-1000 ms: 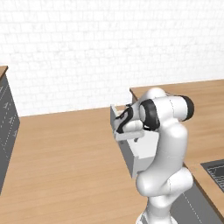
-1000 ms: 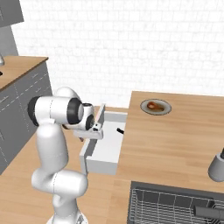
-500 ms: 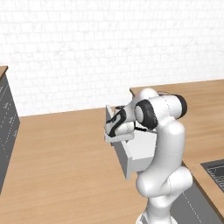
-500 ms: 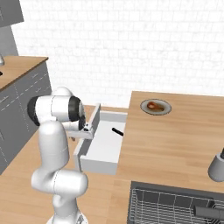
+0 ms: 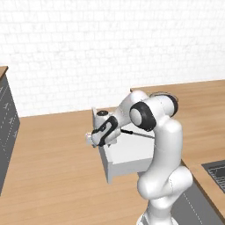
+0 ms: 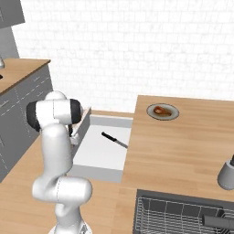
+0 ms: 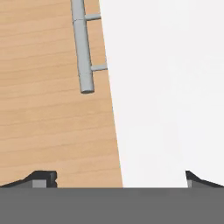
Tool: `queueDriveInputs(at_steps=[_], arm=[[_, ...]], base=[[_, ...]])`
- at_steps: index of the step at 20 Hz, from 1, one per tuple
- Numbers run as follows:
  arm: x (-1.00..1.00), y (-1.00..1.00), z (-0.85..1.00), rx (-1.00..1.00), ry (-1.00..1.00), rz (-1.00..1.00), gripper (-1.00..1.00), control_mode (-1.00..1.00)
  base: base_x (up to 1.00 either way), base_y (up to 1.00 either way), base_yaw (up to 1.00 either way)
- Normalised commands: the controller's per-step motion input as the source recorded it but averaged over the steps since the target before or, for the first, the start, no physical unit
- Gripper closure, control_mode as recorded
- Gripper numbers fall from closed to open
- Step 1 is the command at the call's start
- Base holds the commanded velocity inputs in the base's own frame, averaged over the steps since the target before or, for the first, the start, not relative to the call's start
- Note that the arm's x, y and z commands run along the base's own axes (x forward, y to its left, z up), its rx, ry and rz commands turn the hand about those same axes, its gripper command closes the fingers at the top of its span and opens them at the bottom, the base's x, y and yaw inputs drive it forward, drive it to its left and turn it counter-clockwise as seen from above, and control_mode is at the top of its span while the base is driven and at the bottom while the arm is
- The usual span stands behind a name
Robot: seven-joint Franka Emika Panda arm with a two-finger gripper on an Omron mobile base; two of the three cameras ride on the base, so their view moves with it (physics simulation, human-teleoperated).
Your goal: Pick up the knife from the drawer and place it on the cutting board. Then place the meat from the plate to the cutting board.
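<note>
Knife [image 6: 114, 140] lies bare near the back edge of the drawer [image 6: 103, 151], now drawn farther out than a second ago (its handle [image 7: 83, 48] stands free), while the gripper [image 5: 93, 139], fingers parted and empty, still straddles the front panel, so pulling the drawer farther seems next.

Wood counter [image 6: 183, 146]: plate [image 6: 162, 112], grey cup [image 6: 226, 172].
</note>
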Motion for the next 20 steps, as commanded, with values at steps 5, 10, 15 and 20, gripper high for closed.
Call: queueDriveInputs(at_steps=[5, 10, 15, 20], arm=[[0.14, 1.00, 0.29, 0.00, -0.11, -0.16, -1.00, -1.00], [0.02, 0.55, 0.97, 0.00, -0.16, -0.03, -1.00, -1.00], [-0.07, -0.61, 1.00, 0.02, -0.02, 0.00, -1.00, -1.00], [-0.01, -1.00, 1.00, 0.00, 0.00, 0.21, -1.00, -1.00]], base=[[0.00, 0.00, 0.00], [0.00, 0.00, 0.00], [0.00, 0.00, 0.00], [0.00, 0.00, 0.00]])
